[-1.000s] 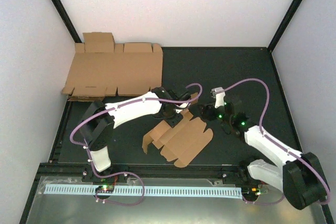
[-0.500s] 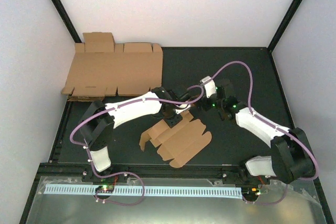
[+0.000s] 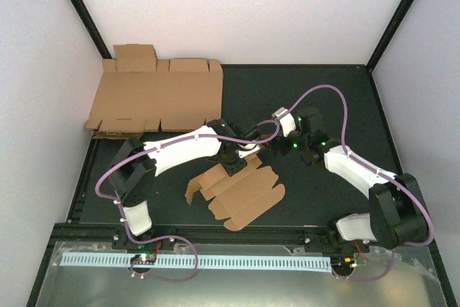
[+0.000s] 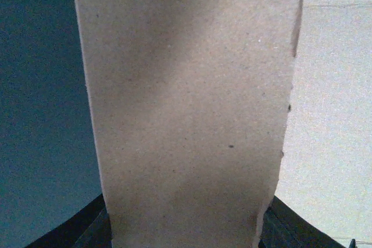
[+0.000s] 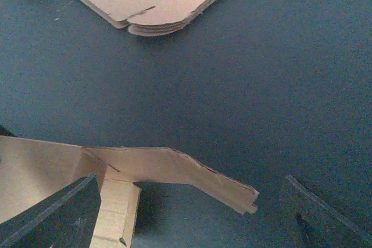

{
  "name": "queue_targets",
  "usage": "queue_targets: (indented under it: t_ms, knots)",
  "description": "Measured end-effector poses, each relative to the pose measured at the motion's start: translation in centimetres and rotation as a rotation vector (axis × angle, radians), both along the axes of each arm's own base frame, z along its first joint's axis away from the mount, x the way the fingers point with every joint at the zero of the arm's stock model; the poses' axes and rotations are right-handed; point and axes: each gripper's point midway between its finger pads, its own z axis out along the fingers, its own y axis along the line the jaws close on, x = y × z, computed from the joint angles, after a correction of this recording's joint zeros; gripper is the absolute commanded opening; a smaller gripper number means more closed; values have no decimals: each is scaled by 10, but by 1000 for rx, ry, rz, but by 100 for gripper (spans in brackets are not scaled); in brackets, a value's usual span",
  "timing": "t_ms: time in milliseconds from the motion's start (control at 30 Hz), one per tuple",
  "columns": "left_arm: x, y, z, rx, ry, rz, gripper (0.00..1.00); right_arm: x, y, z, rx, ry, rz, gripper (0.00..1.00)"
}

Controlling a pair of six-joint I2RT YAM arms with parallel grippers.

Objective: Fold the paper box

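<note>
From above, the paper box (image 3: 241,193) lies half-folded on the dark table (image 3: 323,98), near the front edge and between the two arms. Several of its flaps are spread flat and one stands up at its left end. The left gripper (image 3: 236,165) sits at the far edge of the box, over a raised flap. The right gripper (image 3: 282,147) is just beyond the box's far right corner and points toward the left one. A stack of flat cardboard sheets (image 3: 154,98) rests at the table's far left corner, well apart from the box.

In the left wrist view, a brown panel of the box fills the middle of the picture. Only the dark fingers (image 4: 96,227) show, at its lower corners. The panel hides the tips, but the jaws are partly open.

In the right wrist view, the jaws stand wide apart, with one finger (image 5: 58,213) at each lower corner. A bent flap of the box reaches in from the left into the gap between them. The stack of sheets lies at the top edge.
</note>
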Motion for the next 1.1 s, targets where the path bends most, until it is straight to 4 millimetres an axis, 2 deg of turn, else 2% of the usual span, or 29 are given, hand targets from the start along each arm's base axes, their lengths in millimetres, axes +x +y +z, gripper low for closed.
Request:
queue_targets:
  t_ms: [133, 333, 433, 533, 700, 833, 1100]
  knots:
    - [0, 4, 4, 15, -13, -20, 49, -5, 9, 2, 25, 13, 62, 74]
    - [-2, 7, 15, 6, -32, -36, 49, -8, 18, -4, 34, 56, 127, 62]
    - [-3, 8, 17, 9, -33, -42, 49, -11, 20, -5, 31, 63, 145, 60]
    - [-3, 9, 17, 16, -33, -45, 49, -13, 22, -6, 17, 59, 158, 52]
    - [-4, 11, 15, 25, -31, -48, 49, -21, 25, -13, -28, 63, 179, 48]
    - [-4, 12, 15, 31, -33, -48, 49, -25, 26, -21, -85, 64, 178, 40]
    - [-1, 15, 15, 44, -49, -44, 49, -31, 24, -28, -166, 80, 156, 33]
